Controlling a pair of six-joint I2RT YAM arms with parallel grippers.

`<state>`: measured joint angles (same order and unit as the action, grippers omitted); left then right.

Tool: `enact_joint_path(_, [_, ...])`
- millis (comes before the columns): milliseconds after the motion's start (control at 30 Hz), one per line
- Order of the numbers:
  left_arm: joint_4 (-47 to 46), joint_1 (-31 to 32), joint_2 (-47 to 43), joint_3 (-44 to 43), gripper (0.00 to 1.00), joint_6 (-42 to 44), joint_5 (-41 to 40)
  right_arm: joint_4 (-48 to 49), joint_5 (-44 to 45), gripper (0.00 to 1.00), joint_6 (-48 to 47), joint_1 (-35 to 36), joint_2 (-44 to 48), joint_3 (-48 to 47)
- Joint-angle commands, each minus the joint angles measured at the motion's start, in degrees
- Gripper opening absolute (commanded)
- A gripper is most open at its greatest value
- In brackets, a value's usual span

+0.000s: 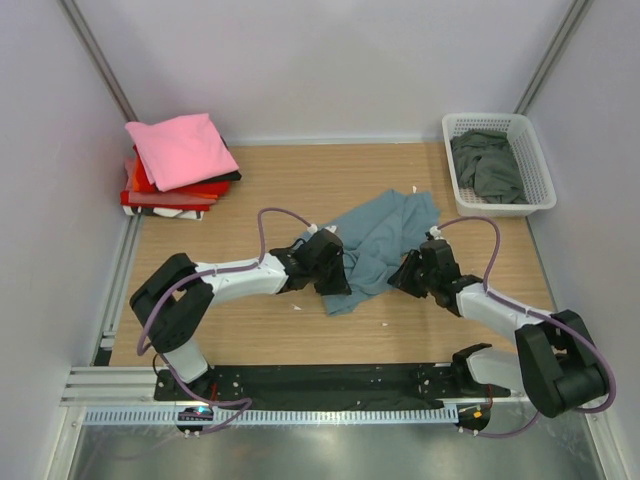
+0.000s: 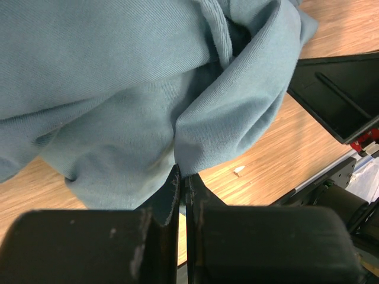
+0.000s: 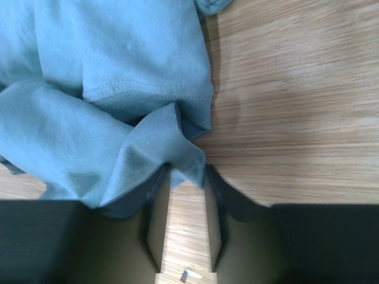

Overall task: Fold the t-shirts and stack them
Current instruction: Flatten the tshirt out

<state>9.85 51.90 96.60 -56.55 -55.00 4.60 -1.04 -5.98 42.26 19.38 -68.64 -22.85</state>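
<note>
The slate-blue t-shirt (image 1: 375,243) is found crumpled mid-worktop (image 1: 280,190). Its left edge is pinched in the left gripper (image 2: 181,177), jaws pressed together; the right gripper (image 3: 187,177) jaws are spread around a fold.

Crumpled t-shirt (image 1: 378,245) lies mid-table between left gripper (image 1: 335,277) and right gripper (image 1: 405,272). Folded stack of shirts (image 1: 178,165) sits at far-left corner. Basket (image 1: 536,172) at far-right corner, another shirt (image 1: 489,163) inside it.

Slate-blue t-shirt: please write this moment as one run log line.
slate-blue t-shirt: crumpled, table centre | left end effector: shut on its edge | right end effector: open around a fold | folded stack: far left
</note>
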Motion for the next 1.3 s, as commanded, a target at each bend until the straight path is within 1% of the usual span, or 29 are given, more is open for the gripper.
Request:
enact_joint_path(0, [0.4,-0.6,0.2,-1.7,0.00,1.0,0.1,2.1,-0.9,0.26,-0.6,0.0,1.6,0.2])
enact_joint_path(33, [0.7,-0.6,0.0,-1.8,0.00,1.1,0.1,1.4,-0.9,0.20,-0.7,-0.1,2.2,-0.2])
enact_joint_path(67, [1.2,-0.6,-0.3,-2.1,0.00,1.7,-0.1,-1.5,-0.4,0.09,-0.9,-0.1,5.0,-0.5])
enact_joint_path(100, [3.0,-0.6,-0.5,-2.9,0.02,2.4,-0.3,-3.3,0.2,0.03,-1.0,-0.1,6.7,-1.0])
enact_joint_path(133, [4.1,-0.6,-1.1,-3.6,0.06,3.1,-0.6,-5.6,1.1,0.01,-1.6,0.0,9.1,-3.2])
enact_joint_path(167, [5.6,-0.6,-2.5,-4.3,0.10,4.8,-1.5,-11.1,3.2,0.01,-2.1,-0.1,11.4,-4.9])
enact_joint_path(200, [9.8,-0.6,-3.6,-6.2,0.22,5.7,-4.1,-14.2,4.1,0.01,-2.6,-0.1,15.9,-7.2])
enact_joint_path(233, [11.7,-0.6,-4.7,-7.2,0.31,6.6,-6.1,-17.5,5.2,0.01,-3.4,-0.1,17.8,-13.6])
enact_joint_path(267, [13.5,-0.6,-6.0,-8.0,0.38,8.5,-7.7,-23.9,8.0,0.01,-5.2,-0.1,19.3,-17.5])
enact_joint_path(300, [17.0,-0.6,-8.7,-9.9,0.50,9.2,-11.6,-27.1,9.0,0.01,-6.2,-0.2,20.9,-22.0])
enact_joint_path(333, [18.6,-0.6,-10.3,-10.7,0.56,10.0,-13.2,-30.2,10.2,0.01,-7.1,-0.1,21.0,-31.5])
enact_joint_path(367, [20.0,-0.7,-11.7,-11.6,0.61,10.7,-15.0,-36.3,11.6,0.01,-9.4,-0.1,20.7,-36.5])
enact_joint_path(400, [22.7,-0.7,-14.5,-12.5,0.69,12.0,-16.6,-39.5,14.8,0.01,-10.3,-0.1,20.4,-41.5])
enact_joint_path(433, [23.9,-0.8,-15.7,-14.2,0.73,12.5,-19.4,-42.3,16.3,0.01,-11.4,-0.1,19.2,-51.0])
enact_joint_path(467, [24.9,-0.8,-17.0,-14.7,0.76,12.9,-20.6,-47.2,17.8,0.01,-12.6,-0.1,18.6,-55.2])
enact_joint_path(500, [25.9,-1.4,-18.4,-15.2,0.80,13.8,-21.5,-49.4,21.4,0.01,-13.2,-0.1,18.4,-58.8])
enact_joint_path(533, [26.4,-1.6,-20.5,-15.7,0.82,14.0,-22.7,-51.3,23.2,0.01,-13.3,-0.1,17.9,-64.5])
enact_joint_path(567, [26.8,-2.0,-21.5,-15.6,0.84,14.2,-23.0,-55.1,25.6,0.01,-13.3,-0.1,18.0,-66.5])
enact_joint_path(633, [26.5,-3.5,-23.3,-14.6,0.87,15.1,-23.6,-58.0,31.4,0.01,-12.6,-0.1,19.5,-69.1])
enact_joint_path(700, [25.4,-5.2,-23.5,-13.1,0.87,15.4,-23.3,-60.6,34.4,0.01,-11.8,-0.1,21.2,-67.9])
enact_joint_path(767, [23.7,-6.6,-22.1,-11.0,0.87,14.9,-20.0,-61.5,36.9,0.01,-10.8,-0.2,23.1,-64.4])
enact_joint_path(833, [21.9,-7.9,-20.4,-9.6,0.86,14.2,-17.8,-61.9,36.6,0.01,-10.1,-0.1,24.0,-60.2])
enact_joint_path(900, [18.6,-7.9,-17.2,-8.1,0.84,13.8,-15.6,-62.5,36.9,0.01,-9.5,-0.1,24.8,-58.1])
enact_joint_path(967, [16.4,-7.9,-14.8,-7.3,0.83,12.7,-13.8,-63.2,39.2,0.01,-9.1,-0.2,25.1,-56.3])
enact_joint_path(1033, [12.4,-7.9,-11.4,-5.8,0.76,12.6,-10.9,-63.6,41.6,0.01,-9.4,-0.1,25.0,-56.2])
enact_joint_path(1100, [9.2,-7.9,-9.0,-4.6,0.72,12.6,-9.6,-64.2,44.8,0.01,-10.3,-0.1,24.4,-57.0])
enact_joint_path(1267, [5.4,-8.2,-3.4,-4.0,0.73,12.8,-8.9,-63.1,46.5,0.01,-11.9,-0.1,22.7,-57.8])
